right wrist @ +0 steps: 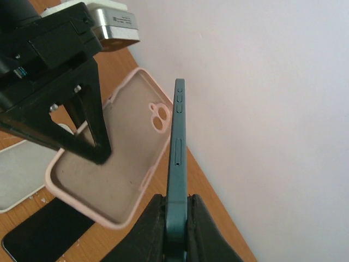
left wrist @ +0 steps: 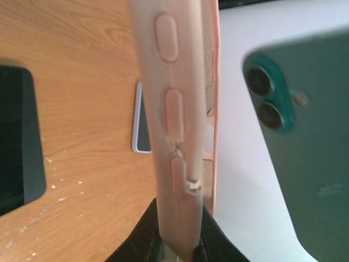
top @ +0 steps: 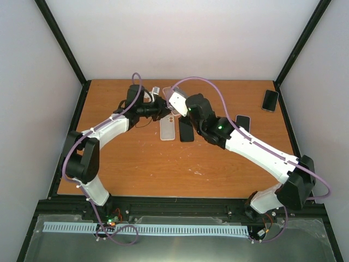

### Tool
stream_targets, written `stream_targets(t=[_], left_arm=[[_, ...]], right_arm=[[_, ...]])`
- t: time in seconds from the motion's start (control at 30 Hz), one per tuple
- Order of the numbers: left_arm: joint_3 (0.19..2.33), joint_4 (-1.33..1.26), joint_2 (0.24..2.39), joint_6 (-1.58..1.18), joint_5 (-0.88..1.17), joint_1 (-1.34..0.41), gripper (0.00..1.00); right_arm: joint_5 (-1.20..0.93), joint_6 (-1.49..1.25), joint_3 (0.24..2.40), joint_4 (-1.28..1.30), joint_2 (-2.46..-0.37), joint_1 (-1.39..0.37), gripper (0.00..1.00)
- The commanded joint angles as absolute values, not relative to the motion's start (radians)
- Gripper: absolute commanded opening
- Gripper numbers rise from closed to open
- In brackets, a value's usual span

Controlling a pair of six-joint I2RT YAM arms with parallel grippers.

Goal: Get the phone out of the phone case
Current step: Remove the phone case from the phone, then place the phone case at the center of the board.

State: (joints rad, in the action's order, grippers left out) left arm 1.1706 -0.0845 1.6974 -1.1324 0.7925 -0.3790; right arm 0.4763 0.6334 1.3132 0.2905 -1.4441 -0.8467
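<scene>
The pink phone case stands on edge above the table, empty, with my left gripper shut on its lower end. Its hollow inside and camera cut-out face the right wrist view. The dark teal phone is out of the case and just beside it, held edge-on with my right gripper shut on its bottom end. The phone's back with two lenses shows to the right of the case. From above, both grippers meet at the table's far middle, the case between them.
Under the grippers a pale case and a black phone lie flat on the wooden table. Another phone lies by my right arm, and one more at the far right corner. White walls close the back and sides.
</scene>
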Motion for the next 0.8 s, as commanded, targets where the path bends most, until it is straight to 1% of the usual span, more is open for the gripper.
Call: stream_targets(t=[0.0,0.43,0.63,0.77], left_arm=[[1.199,-0.069,1.692,-1.075,0.741,-0.357,0.01],[1.158,0.003,1.603,-0.848,0.709,-0.292,0.01],[1.176,0.194,1.596,-0.636,0.826,-0.21,0.01],[1.107,0.249,1.558,-0.536,0.927,-0.127,0.01]], right_arm=[[0.475,0.6,1.352,0.293,-1.408,-0.848,0.03],[0.473,0.575,1.353,0.314,-1.379,-0.837,0.03],[0.46,0.557,1.337,0.327,-1.358,-0.811,0.03],[0.457,0.552,1.33,0.33,-1.352,-0.801,0.03]])
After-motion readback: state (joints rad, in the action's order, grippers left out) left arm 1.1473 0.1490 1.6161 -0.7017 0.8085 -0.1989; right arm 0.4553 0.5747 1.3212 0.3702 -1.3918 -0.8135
